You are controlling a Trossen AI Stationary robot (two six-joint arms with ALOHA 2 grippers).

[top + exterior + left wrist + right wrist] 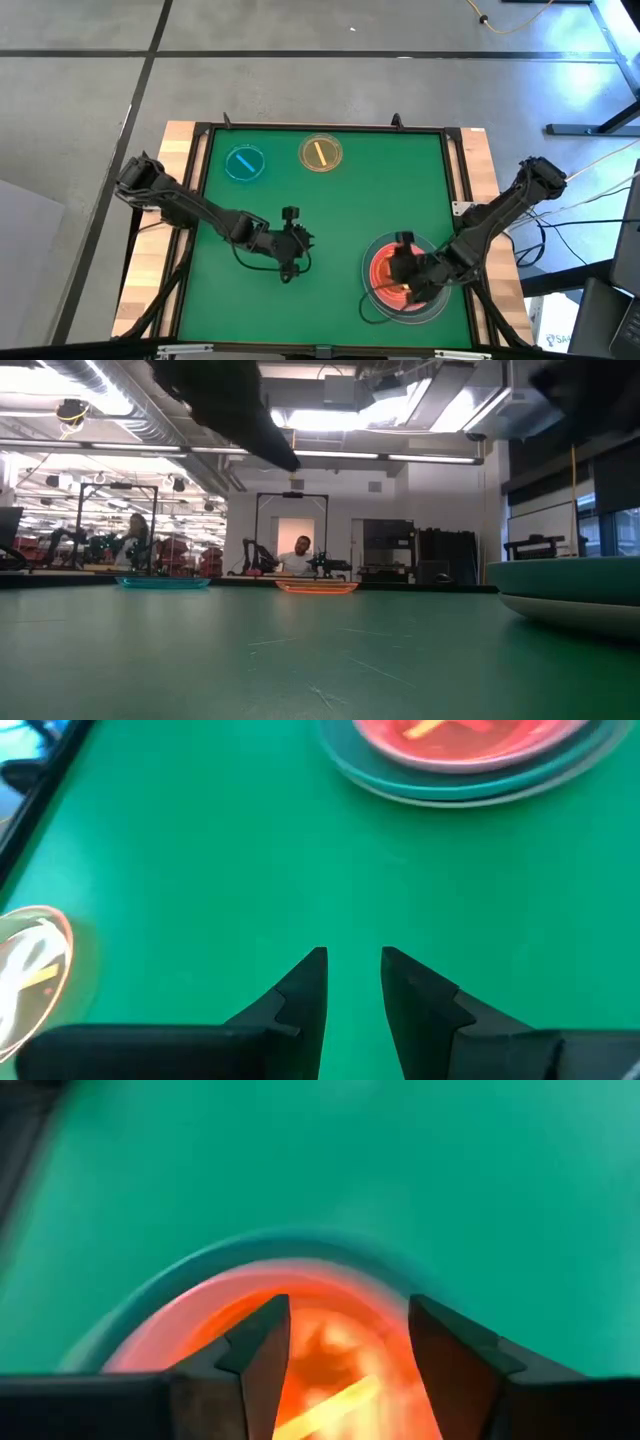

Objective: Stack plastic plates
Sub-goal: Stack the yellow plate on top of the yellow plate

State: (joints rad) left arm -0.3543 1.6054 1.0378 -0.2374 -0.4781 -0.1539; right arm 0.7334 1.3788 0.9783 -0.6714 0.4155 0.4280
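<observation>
The small blue plate (pixel 245 163) and yellow plate (pixel 320 152) look like glossy translucent plastic. The green table top (pixel 350 200) is matt, faintly scratched, edged with pale wood (pixel 180 150).

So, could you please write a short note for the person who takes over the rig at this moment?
Left claw: open, empty, over bare mat left of centre.
Right claw: open, holds nothing, low over the stack.
Stack, near right part of the mat: grey-white plate at the bottom, teal on it, pink inside, and some small plates with a yellow bar on top; how many cannot be told.
Still loose, along the far edge: blue plate and yellow plate, side by side, apart.
Left to do: bring these two onto the stack.
</observation>
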